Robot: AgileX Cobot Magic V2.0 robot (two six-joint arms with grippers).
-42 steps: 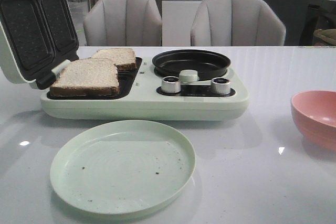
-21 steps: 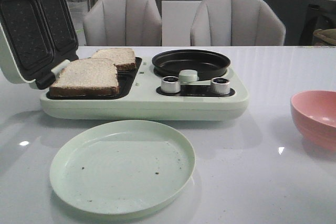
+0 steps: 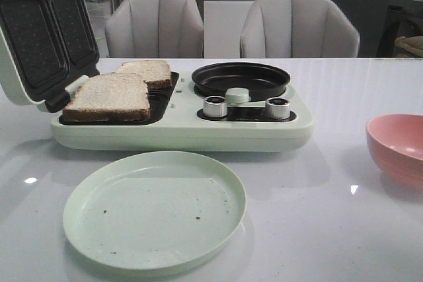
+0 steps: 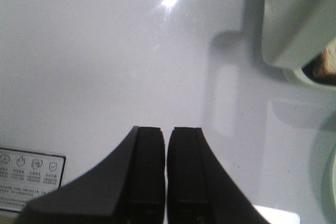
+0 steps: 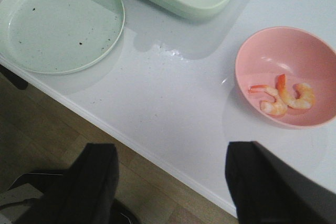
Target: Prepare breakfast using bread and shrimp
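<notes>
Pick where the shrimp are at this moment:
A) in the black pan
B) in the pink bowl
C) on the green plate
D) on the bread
B: the right wrist view shows the shrimp lying inside the pink bowl, while the green plate holds only crumbs.

Left end effector (image 4: pixel 166 174): two matte black fingers (image 4: pixel 147 171), flat-faced and blocky, edges squared, each flaring outward to a broader base. Faint vertical seams ran along the inner faces. Right end effector (image 5: pixel 170 182): two matte black fingers (image 5: pixel 89 187), wide and slab-like, plain surfaces. No cables, screws or markings were visible on either.
</notes>
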